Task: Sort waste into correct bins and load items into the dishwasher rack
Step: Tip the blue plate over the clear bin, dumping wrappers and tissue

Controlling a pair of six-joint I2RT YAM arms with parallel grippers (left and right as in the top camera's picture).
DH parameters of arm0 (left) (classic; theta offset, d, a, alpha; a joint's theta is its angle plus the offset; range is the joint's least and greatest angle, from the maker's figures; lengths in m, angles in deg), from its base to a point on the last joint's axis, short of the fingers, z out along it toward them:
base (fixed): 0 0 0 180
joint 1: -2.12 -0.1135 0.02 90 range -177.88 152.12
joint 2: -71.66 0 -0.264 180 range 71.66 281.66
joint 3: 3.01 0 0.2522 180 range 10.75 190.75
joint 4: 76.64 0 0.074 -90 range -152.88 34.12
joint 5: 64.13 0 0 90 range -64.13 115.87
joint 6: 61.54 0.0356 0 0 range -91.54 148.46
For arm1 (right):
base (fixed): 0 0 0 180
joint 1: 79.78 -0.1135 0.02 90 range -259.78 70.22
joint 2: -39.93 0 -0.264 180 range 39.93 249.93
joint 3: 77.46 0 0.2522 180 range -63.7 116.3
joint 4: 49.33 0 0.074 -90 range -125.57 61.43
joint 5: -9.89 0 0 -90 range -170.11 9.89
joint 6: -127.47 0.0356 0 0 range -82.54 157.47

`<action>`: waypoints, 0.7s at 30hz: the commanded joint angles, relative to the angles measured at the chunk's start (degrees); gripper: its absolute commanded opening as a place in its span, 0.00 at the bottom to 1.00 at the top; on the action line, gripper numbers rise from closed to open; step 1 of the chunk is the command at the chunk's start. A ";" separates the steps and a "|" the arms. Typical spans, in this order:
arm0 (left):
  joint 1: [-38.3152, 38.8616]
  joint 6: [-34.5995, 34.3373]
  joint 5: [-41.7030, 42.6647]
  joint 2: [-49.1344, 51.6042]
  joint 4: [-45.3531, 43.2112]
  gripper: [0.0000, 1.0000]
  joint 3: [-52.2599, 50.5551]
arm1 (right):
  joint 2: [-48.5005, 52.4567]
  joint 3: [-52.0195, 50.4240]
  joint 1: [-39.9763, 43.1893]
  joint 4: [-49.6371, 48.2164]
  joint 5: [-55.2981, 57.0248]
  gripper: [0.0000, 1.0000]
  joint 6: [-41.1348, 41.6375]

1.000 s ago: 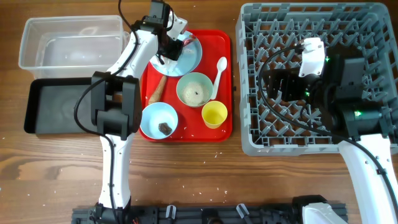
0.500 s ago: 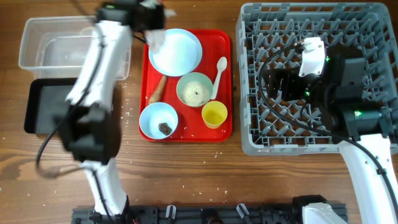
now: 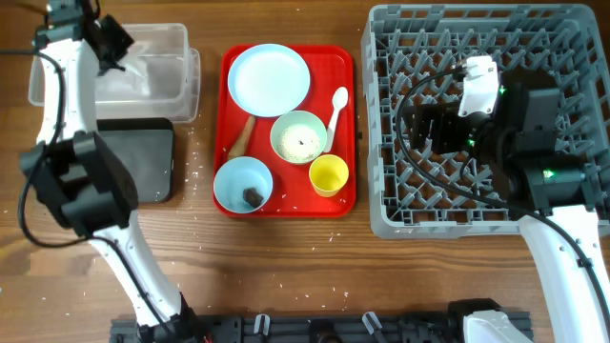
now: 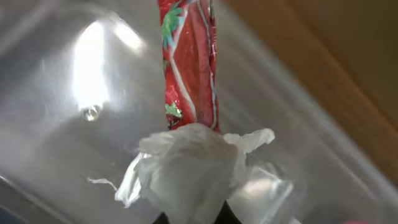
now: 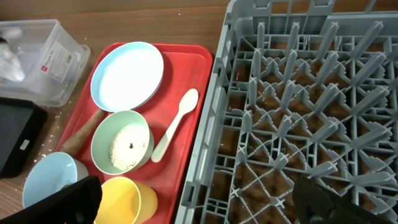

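Note:
My left gripper hangs over the clear tub at the far left. It is shut on a crumpled white tissue and a red strawberry wrapper, with the tub's clear floor right behind it. My right gripper is open and empty above the grey dishwasher rack. On the red tray lie a bare pale blue plate, a bowl of rice grains, a bowl with a dark lump, a yellow cup, a white spoon and a brown cone.
The black tray lies in front of the clear tub, partly under my left arm. White grains are scattered on the wood around the red tray. The rack shows close under my right wrist.
My left arm has swung from the plate on the red tray to the left over the clear tub, carrying the tissue and wrapper. The plate is now bare. The right arm has not moved.

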 commanded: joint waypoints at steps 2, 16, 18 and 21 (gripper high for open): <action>-0.26 -12.83 -0.94 2.36 -0.42 0.56 -0.57 | 0.44 1.51 -0.04 -0.17 -0.79 1.00 0.87; 5.16 11.13 15.74 -18.12 7.74 1.00 -0.52 | 0.44 1.51 -0.02 -0.42 -0.79 1.00 0.85; 8.55 14.56 16.81 -18.16 12.61 1.00 -0.52 | 0.44 1.51 -0.04 -0.44 -0.79 1.00 0.83; 14.16 15.61 16.68 -17.25 19.74 1.00 -0.59 | 0.44 1.51 -0.04 -0.46 -0.76 1.00 0.81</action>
